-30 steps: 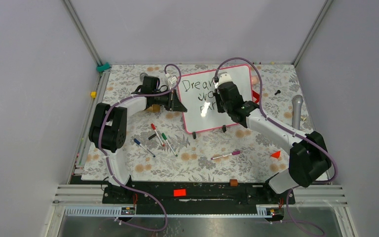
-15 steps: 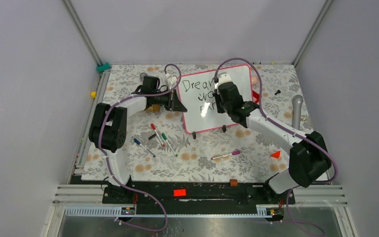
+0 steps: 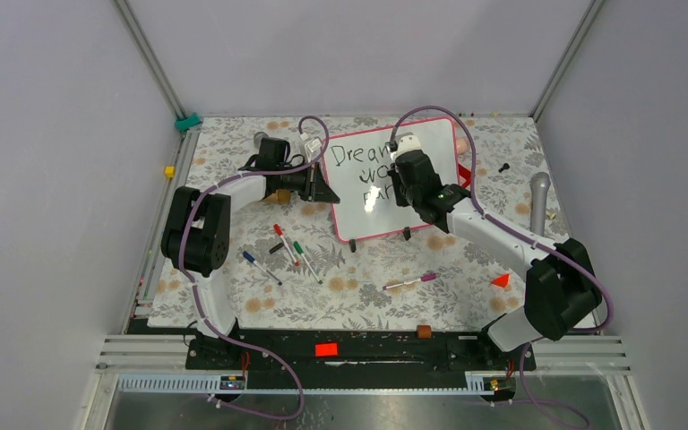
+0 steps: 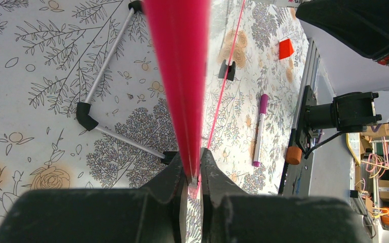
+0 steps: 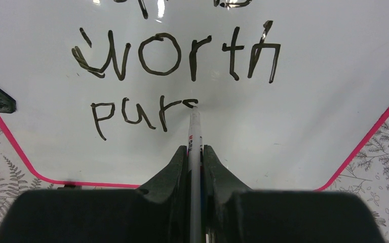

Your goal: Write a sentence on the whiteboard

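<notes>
The whiteboard [image 3: 358, 202] stands tilted on black feet at the table's middle back, white with a thin pink frame. My left gripper [image 3: 330, 190] is shut on its left edge; the left wrist view shows the pink frame [image 4: 178, 66] pinched in that gripper [image 4: 195, 169]. My right gripper [image 5: 195, 150] is shut on a grey marker [image 5: 194, 132], whose tip touches the whiteboard [image 5: 309, 121]. The sentence [image 5: 172, 55] reads "worth" with "pur" and the start of another letter below; "Drea" [image 3: 356, 152] shows on top, the rest hidden by the right arm.
Red [image 3: 283, 240], green [image 3: 305, 261] and blue [image 3: 260, 267] markers lie left of the board's front, a purple marker [image 3: 409, 283] in front. An orange-red wedge [image 3: 501, 280], a grey microphone [image 3: 538, 202] and a black bolt [image 3: 503, 167] sit to the right.
The right arm has shifted very slightly over the board with the marker. The left arm and the board have not moved.
</notes>
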